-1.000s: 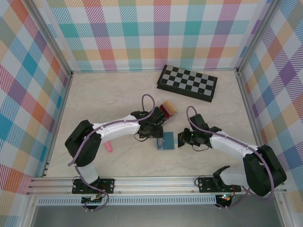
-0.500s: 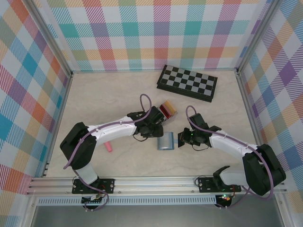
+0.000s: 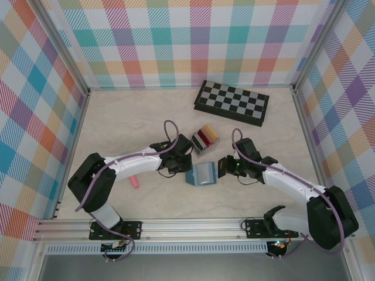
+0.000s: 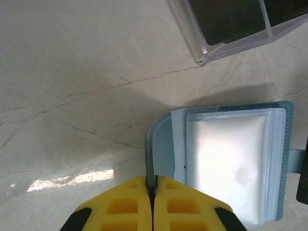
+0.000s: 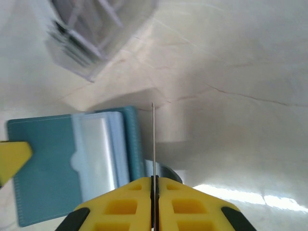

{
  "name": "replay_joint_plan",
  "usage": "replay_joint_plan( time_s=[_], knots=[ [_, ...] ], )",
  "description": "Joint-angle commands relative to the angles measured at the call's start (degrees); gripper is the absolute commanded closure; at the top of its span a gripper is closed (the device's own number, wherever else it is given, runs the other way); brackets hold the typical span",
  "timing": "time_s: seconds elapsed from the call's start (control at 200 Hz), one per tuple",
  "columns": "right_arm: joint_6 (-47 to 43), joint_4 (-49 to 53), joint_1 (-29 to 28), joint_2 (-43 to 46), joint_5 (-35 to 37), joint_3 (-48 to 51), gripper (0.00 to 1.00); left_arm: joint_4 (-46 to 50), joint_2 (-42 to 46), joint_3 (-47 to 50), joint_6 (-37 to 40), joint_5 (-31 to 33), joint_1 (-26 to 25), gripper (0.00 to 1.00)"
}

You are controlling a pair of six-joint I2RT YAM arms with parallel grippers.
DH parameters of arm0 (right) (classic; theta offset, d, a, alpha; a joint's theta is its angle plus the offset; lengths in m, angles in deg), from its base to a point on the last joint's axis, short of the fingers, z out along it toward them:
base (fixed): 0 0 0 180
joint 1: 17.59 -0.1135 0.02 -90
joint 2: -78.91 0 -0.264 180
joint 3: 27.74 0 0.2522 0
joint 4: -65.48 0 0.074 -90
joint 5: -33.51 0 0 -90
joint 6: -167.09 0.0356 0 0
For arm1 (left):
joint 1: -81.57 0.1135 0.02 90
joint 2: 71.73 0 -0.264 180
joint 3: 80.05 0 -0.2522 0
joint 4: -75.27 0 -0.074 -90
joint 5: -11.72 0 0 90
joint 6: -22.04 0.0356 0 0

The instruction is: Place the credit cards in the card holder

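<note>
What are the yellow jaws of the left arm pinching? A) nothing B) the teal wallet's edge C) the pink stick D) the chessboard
B: in the left wrist view the left jaws are shut on the cover edge of the open teal card holder.

The card holder (image 3: pixel 202 174) lies open on the table, teal-blue, its clear plastic pockets facing up and showing pale. The cover edge at its 9 o'clock side curls up, pinched in the closed left claw (image 4: pixel 151 190). At the holder's 3 o'clock, one card (image 5: pixel 153 139) stands edge-on, a thin line clamped in the right claw (image 5: pixel 154 182), its colour not readable. The other credit cards (image 3: pixel 204 137), red, dark and yellow-tan, stand upright together at the holder's 12 o'clock, just apart from it.
</note>
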Motion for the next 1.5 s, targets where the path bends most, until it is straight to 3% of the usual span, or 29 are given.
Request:
replay_joint_plan(
  time_s=[0.0, 0.38, 0.76, 1.495],
  knots=[
    [-3.6, -4.8, -2.4, 0.6, -0.8, -2.0, 0.90, -4.6, 1.8, 2.2, -1.7, -2.5, 0.9, 0.98],
    [-4.1, -6.5, -5.7, -2.3, 5.4, -1.3, 0.91, -4.2, 1.9, 2.4, -1.9, -2.3, 1.1, 0.98],
    [-3.5, -6.6, -5.7, -4.8, 5.5, 0.0, 0.91, -3.9, 1.5, 3.0, -2.0, -2.6, 1.1, 0.99],
    [1.4, -10.6, -5.9, -5.5, -3.4, -2.3, 0.91, -4.7, 0.6, 3.8, -2.1, -3.1, 1.2, 1.00]
  ],
)
